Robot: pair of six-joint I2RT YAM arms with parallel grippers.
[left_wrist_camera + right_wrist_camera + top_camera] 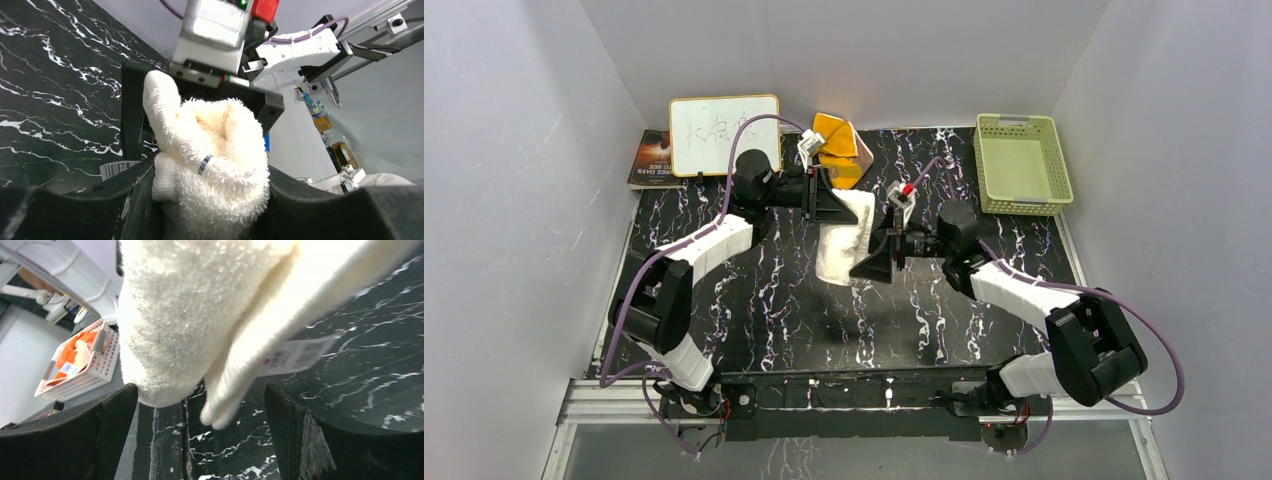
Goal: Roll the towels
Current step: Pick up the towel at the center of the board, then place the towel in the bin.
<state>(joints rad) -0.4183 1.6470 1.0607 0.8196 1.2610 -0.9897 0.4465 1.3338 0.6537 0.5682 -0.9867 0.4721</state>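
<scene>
The cream terry towel point(842, 245) is held up in the air between the two arms. It is folded into a long rectangle rather than a neat roll. Its long axis runs roughly from the near side toward the back wall, the far end leaning slightly right. A paper care label point(295, 355) hangs from its underside.

The left claw point(832, 200) has the far end. In the left wrist view its fingers press on both sides of the terry, so it is closed on the towel. The right claw point(876, 265) is at the near end. Its fingers stand wide apart with the cloth hanging in the gap, and nothing shows them squeezing it.

The orange towel point(839, 148) sits crumpled at the back edge of the bench point(754, 290), held by neither claw.

My judgement is that the task is at an early-to-middle stage. The first towel is folded but needs setting down and rolling up, and the second has not been started.

A whiteboard point(724, 135) and a book point(652, 158) sit at the back left. A green basket point(1021, 163) stands at the back right.
</scene>
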